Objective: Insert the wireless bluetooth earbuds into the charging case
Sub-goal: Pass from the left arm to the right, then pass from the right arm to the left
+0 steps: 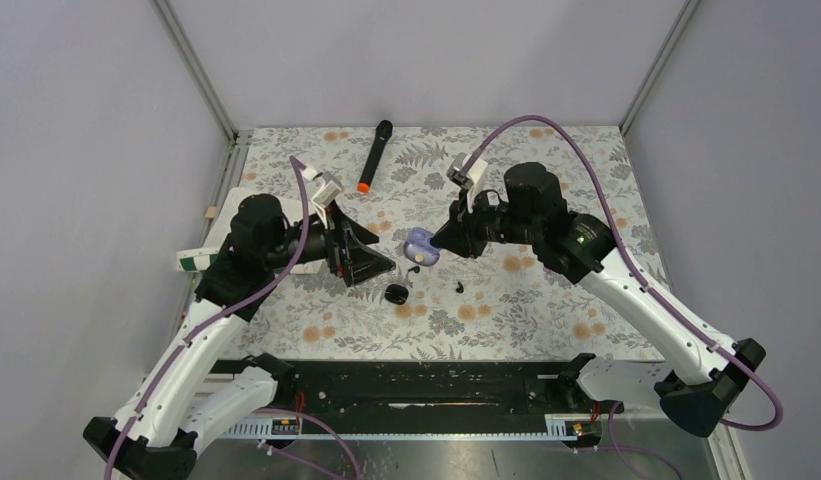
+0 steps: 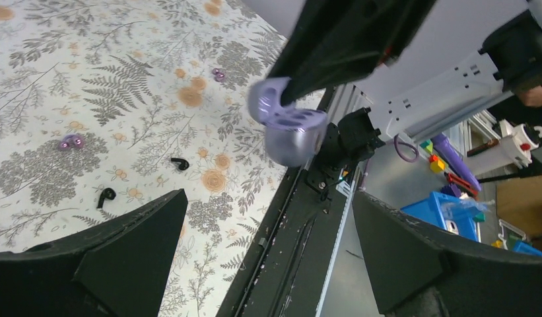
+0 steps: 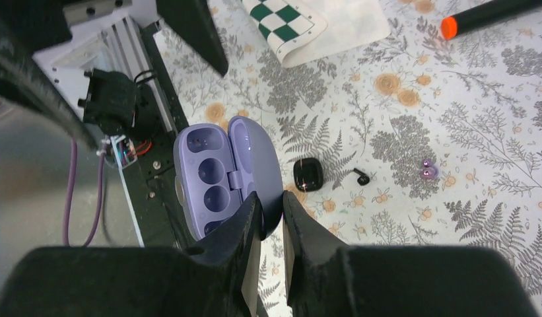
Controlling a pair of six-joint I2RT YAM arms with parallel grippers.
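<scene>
On the fern-print tablecloth (image 1: 546, 170) the two tiny black stemmed earbuds (image 2: 180, 162) lie near the small glossy black case (image 3: 307, 175) — closer to the left gripper (image 2: 268, 198), spread wide and empty — while the right gripper (image 3: 269, 201) pinches an open lavender plastic case (image 3: 208, 165) aloft.

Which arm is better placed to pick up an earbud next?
Left. The left gripper, jaws open and empty, hovers near the loose earbuds; the right gripper is shut on the open purple case.
</scene>
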